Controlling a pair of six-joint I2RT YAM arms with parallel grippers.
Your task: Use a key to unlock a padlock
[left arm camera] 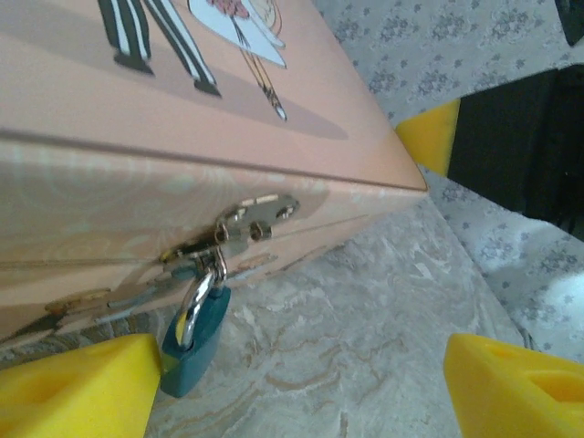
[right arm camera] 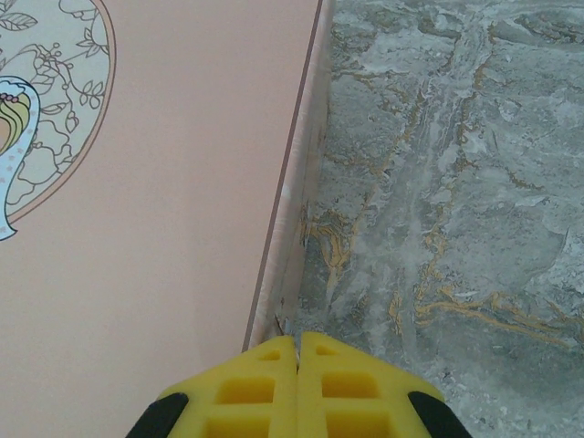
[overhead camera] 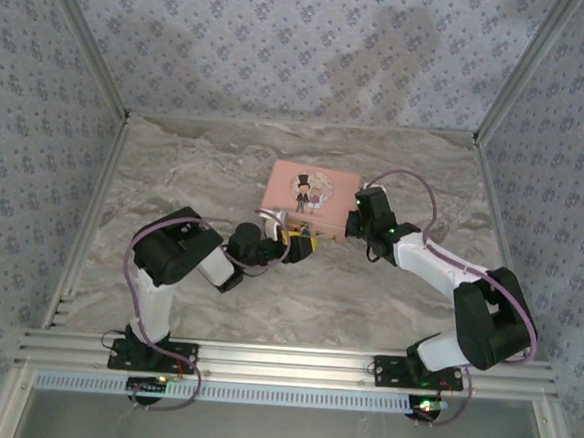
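A teal padlock [left arm camera: 196, 342] with a silver shackle hangs from the metal hasp [left arm camera: 251, 219] on the front of a pink box [overhead camera: 309, 195]. My left gripper [left arm camera: 301, 392] is open just above the table in front of the box. Its left fingertip [left arm camera: 78, 388] sits right beside the padlock body, and its right fingertip [left arm camera: 516, 388] stands far off. My right gripper [right arm camera: 299, 351] is shut at the box's right edge [right arm camera: 292, 182]. A thin sliver, apparently the tip of the key [right arm camera: 278, 321], pokes out between its tips. The rest of the key is hidden.
The box [left arm camera: 182, 119] carries a cartoon couple on its lid and lies at the middle of the marble table [overhead camera: 176, 161]. My right arm [overhead camera: 439, 264] reaches in from the right. Patterned walls [overhead camera: 285, 38] close off the back and sides.
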